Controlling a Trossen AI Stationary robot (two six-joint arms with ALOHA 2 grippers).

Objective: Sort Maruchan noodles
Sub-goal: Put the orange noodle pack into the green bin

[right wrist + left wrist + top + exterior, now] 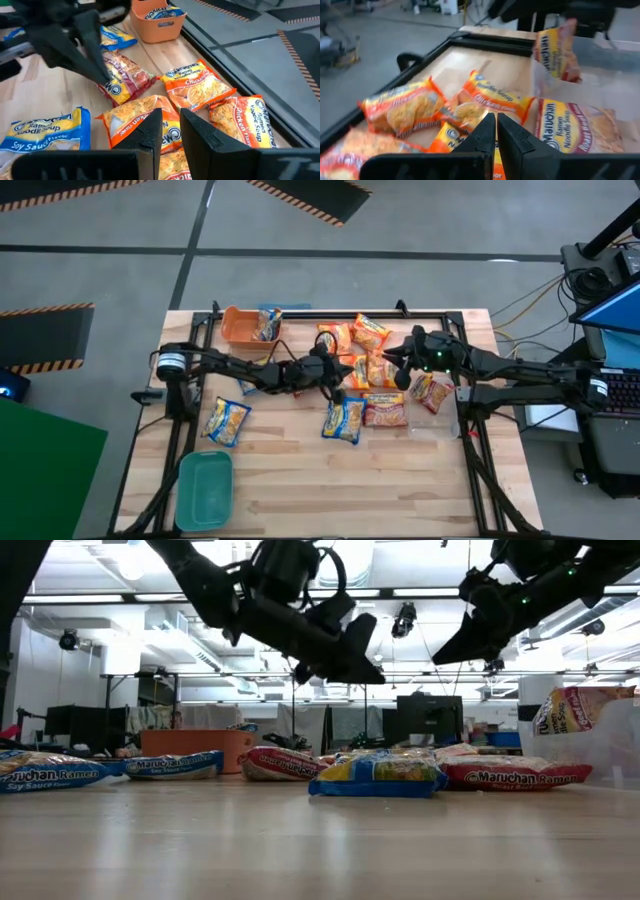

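Wooden table (300, 480) under both arms. Left gripper (335, 370) closed and empty, raised over the orange packets (352, 338); right gripper (400, 360) hovers nearby, fingers narrowly apart, holding nothing. Clear bin (440, 415) partly hides a red packet (432, 390)

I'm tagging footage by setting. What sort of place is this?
Probably a robotics lab or workshop: a wooden table in a black frame on a grey concrete floor with hazard-striped mats, ceiling strip lights, and monitors at workstations behind.
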